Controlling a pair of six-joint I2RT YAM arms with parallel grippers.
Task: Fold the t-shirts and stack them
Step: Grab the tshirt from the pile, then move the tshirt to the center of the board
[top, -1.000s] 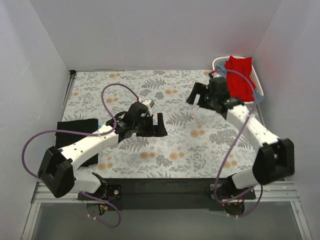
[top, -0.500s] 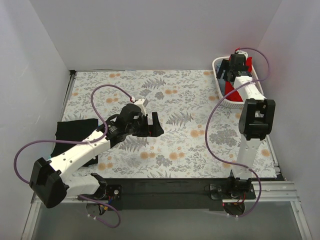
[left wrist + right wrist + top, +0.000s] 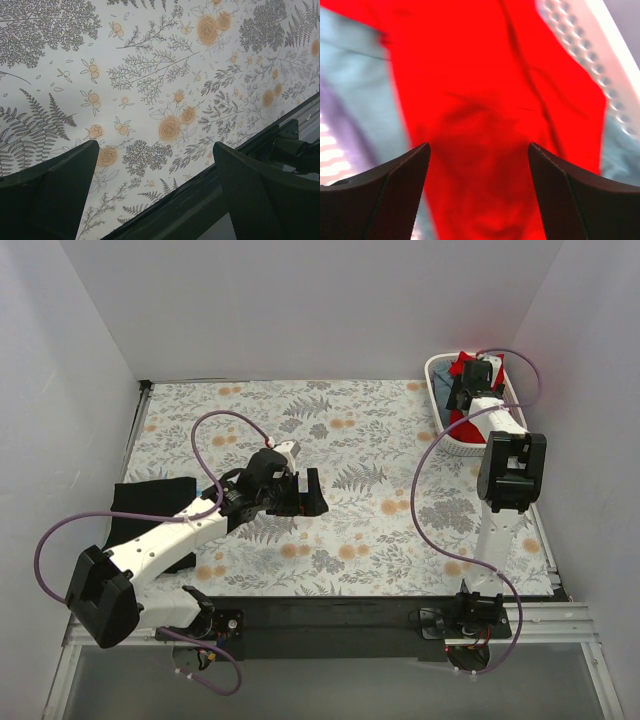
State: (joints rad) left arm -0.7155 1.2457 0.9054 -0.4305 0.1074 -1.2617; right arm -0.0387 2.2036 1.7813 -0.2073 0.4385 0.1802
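Observation:
The red t-shirt (image 3: 460, 368) lies crumpled in the white basket (image 3: 437, 368) at the far right corner. My right gripper (image 3: 462, 390) reaches into the basket, open, its fingers (image 3: 385, 200) on either side of the red cloth (image 3: 485, 115) just below. The black t-shirt (image 3: 150, 502) lies folded at the left edge of the table. My left gripper (image 3: 303, 490) is open and empty above the middle of the table, right of the black shirt; its fingers (image 3: 260, 190) frame bare floral cloth.
A floral tablecloth (image 3: 350, 440) covers the table. The basket's perforated white wall (image 3: 585, 50) is at the right of the right wrist view. The table's dark front rail (image 3: 210, 200) shows under the left gripper. White walls close three sides.
My right arm has swung from the table's right middle out to the basket and lowered onto the red shirt. The left gripper has shifted only slightly, staying open.

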